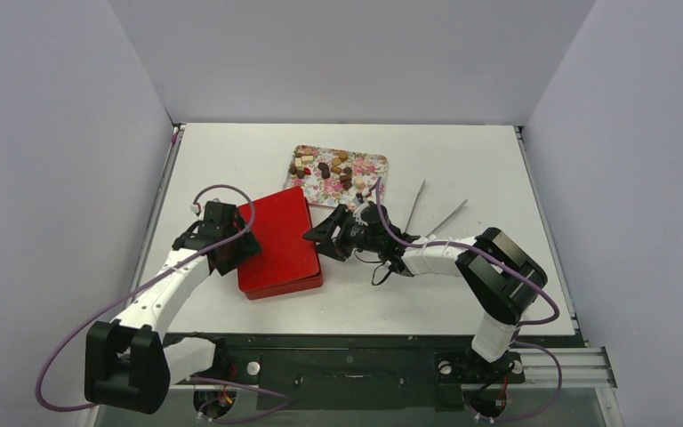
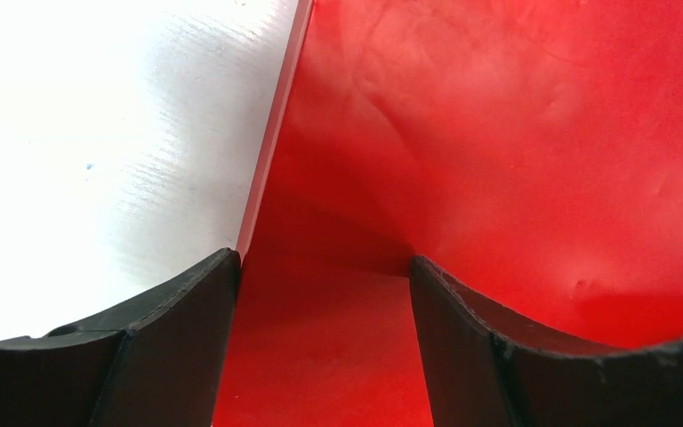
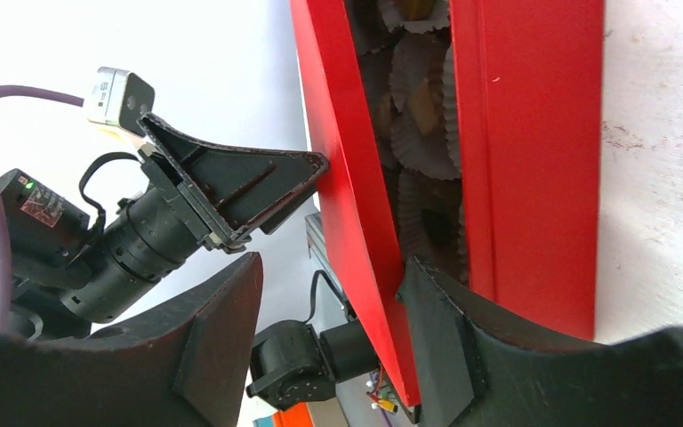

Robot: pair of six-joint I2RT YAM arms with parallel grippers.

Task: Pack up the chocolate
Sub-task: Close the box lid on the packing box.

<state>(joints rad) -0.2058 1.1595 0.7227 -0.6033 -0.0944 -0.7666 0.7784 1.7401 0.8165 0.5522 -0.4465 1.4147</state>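
One red lid (image 3: 347,178) — straddled by right tool (image 3: 329,265).

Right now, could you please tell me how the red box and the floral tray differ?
The red box is plain red; the floral tray is flower-printed. The box lies nearer the front edge of the table, the tray farther back. The box has a lid, standing ajar over paper cups; the tray is open, with chocolates loose on it. Both are rounded rectangles on that table.
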